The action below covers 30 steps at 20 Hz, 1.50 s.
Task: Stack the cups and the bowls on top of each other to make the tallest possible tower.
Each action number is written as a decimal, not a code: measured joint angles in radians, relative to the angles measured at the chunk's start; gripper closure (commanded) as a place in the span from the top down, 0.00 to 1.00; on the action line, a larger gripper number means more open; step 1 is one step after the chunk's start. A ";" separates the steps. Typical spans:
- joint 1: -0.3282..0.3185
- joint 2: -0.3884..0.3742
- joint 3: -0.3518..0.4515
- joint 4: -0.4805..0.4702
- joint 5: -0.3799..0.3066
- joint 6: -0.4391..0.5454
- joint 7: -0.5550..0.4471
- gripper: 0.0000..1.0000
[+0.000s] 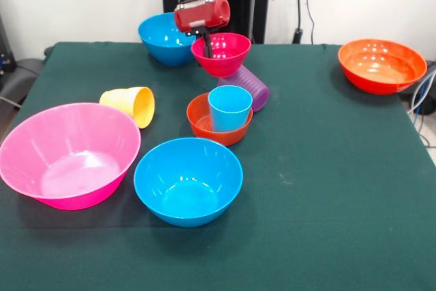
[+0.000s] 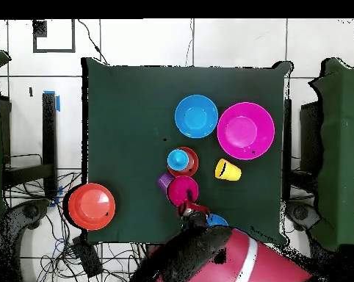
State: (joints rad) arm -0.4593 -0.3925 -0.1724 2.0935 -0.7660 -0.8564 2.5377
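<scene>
My gripper [image 1: 204, 37] [image 2: 188, 208] is shut on the far rim of the small magenta bowl [image 1: 222, 53] [image 2: 182, 190], which hangs tilted above the table. Just in front of it the light blue cup [image 1: 229, 108] [image 2: 178, 158] stands upright inside the small orange-red bowl [image 1: 201, 125] [image 2: 191, 164]. The ribbed purple cup [image 1: 251, 86] [image 2: 164, 181] lies on its side under and to the right of the held bowl. On its side at the left lies the yellow cup [image 1: 133, 104] [image 2: 227, 170].
The big pink bowl [image 1: 67, 154] [image 2: 245, 130] and a blue bowl [image 1: 187, 180] [image 2: 195, 116] sit near the front edge. Another blue bowl [image 1: 163, 38] [image 2: 217, 219] stands behind the gripper. The wide orange bowl [image 1: 380, 65] [image 2: 91, 206] is at the far right corner.
</scene>
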 measured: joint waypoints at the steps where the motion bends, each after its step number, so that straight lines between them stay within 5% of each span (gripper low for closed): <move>1: -0.013 -0.005 0.013 0.000 -0.001 0.013 0.001 0.00; 30: 0.048 -0.036 0.065 -0.028 0.089 0.035 0.001 0.00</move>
State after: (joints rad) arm -0.4114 -0.4289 -0.1072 2.0659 -0.6767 -0.8211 2.5385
